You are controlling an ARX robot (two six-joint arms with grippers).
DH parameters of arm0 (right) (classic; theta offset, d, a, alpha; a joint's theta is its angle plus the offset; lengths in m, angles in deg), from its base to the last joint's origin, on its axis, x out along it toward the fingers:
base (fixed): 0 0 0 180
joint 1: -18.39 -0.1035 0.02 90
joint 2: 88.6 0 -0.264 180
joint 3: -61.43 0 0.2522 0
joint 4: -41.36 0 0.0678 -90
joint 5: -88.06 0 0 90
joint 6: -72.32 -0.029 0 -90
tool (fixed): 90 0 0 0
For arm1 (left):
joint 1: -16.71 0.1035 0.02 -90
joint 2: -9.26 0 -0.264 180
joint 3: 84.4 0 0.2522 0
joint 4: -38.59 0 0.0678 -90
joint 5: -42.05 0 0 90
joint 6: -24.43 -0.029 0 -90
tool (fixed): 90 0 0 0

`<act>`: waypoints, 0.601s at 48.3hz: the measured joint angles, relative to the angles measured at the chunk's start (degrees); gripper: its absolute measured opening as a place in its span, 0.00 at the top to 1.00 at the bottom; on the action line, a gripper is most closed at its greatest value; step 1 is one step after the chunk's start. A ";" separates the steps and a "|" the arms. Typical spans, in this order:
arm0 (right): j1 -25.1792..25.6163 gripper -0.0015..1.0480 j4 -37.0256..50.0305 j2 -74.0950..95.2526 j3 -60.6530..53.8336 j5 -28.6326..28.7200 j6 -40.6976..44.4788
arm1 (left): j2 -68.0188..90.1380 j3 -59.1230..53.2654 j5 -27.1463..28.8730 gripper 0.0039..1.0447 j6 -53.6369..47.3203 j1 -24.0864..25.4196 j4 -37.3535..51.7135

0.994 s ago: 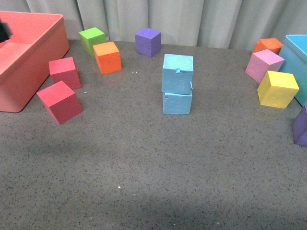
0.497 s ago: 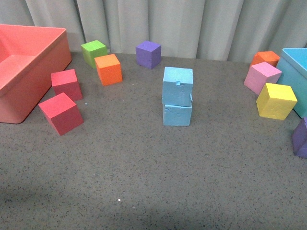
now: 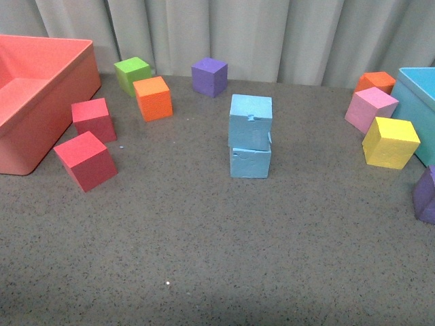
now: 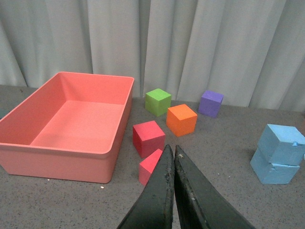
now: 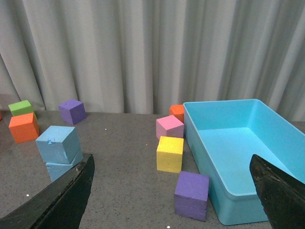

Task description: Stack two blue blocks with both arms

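The grey speckled table [image 3: 204, 258] carries coloured cubes, a coral bin [image 3: 41, 102], a turquoise bin [image 3: 416, 88] and the lower blue block [image 3: 249, 160].

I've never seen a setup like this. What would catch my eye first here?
Probably the two blue blocks stacked mid-table, the top one sitting slightly askew. Then the big bins: a coral bin at far left and a turquoise bin at far right, with bright cubes scattered near each.

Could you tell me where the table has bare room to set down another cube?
The wide near stretch of table in front of the blue stack is bare. It is crowded around the red cubes by the red bin, and around the yellow cube.
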 joint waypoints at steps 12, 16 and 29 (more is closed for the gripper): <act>0.00 0.09 0.00 0.00 0.00 0.02 0.00 | -8.31 -0.02 0.02 0.97 0.00 0.00 -7.80; 0.00 0.09 0.00 0.00 0.00 0.02 0.00 | -11.34 -0.02 0.02 0.97 0.00 0.00 -10.75; 0.00 0.09 0.00 0.00 0.00 0.02 0.00 | -18.16 -0.04 0.02 0.97 0.00 0.00 -17.44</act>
